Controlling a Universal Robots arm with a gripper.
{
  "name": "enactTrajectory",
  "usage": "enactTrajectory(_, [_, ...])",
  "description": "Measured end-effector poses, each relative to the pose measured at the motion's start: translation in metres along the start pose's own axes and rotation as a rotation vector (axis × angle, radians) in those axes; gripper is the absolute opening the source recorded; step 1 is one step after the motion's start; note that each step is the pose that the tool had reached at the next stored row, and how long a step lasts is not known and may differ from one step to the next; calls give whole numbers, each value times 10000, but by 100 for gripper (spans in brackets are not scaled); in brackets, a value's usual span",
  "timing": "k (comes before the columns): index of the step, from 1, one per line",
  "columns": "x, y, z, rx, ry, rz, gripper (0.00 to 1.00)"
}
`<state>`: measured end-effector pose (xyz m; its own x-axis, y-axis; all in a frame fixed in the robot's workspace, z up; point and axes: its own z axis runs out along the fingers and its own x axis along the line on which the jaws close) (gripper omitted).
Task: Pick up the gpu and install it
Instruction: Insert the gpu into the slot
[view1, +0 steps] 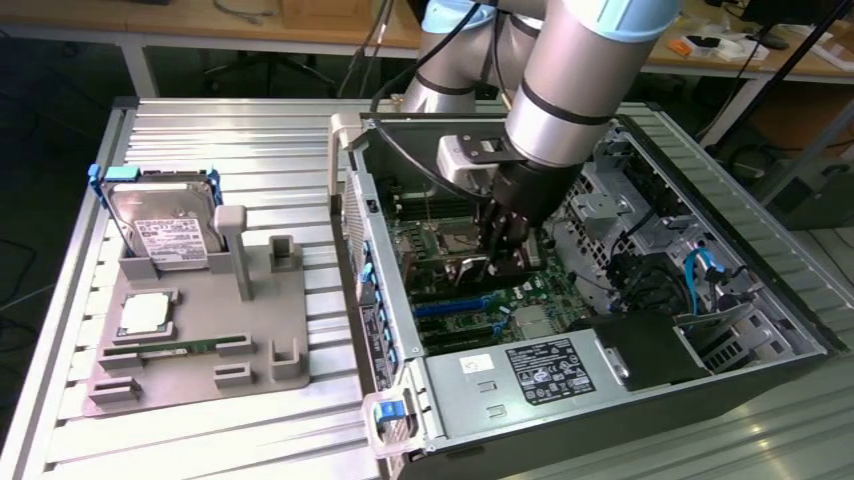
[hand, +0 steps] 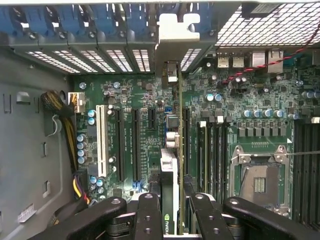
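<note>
My gripper (view1: 498, 262) is down inside the open computer case (view1: 747, 250), over the green motherboard (view1: 461, 300). It is shut on the gpu (hand: 172, 150), a thin card seen edge-on in the wrist view between the black fingers (hand: 148, 215). The card stands upright along the row of expansion slots (hand: 120, 145). Its silver bracket (hand: 176, 30) reaches the slotted rear wall of the case. In the exterior view the gpu (view1: 467, 272) is a dark shape under the fingers, mostly hidden by the arm.
On the exterior view's left, a grey fixture (view1: 287, 365) holds a silver hard drive (view1: 167, 235), a processor (view1: 144, 312) and a green memory stick (view1: 174, 347). The power supply (view1: 534, 372) fills the case's near end. An open processor socket (hand: 260, 177) lies beside the card.
</note>
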<state>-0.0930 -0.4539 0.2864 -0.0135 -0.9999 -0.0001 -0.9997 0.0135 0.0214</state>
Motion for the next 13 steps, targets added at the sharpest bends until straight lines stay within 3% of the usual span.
enactTrajectory(5, [0,14,49,3,39,-12,27])
enactTrajectory(13, [0,37,118,16,46,-12,27])
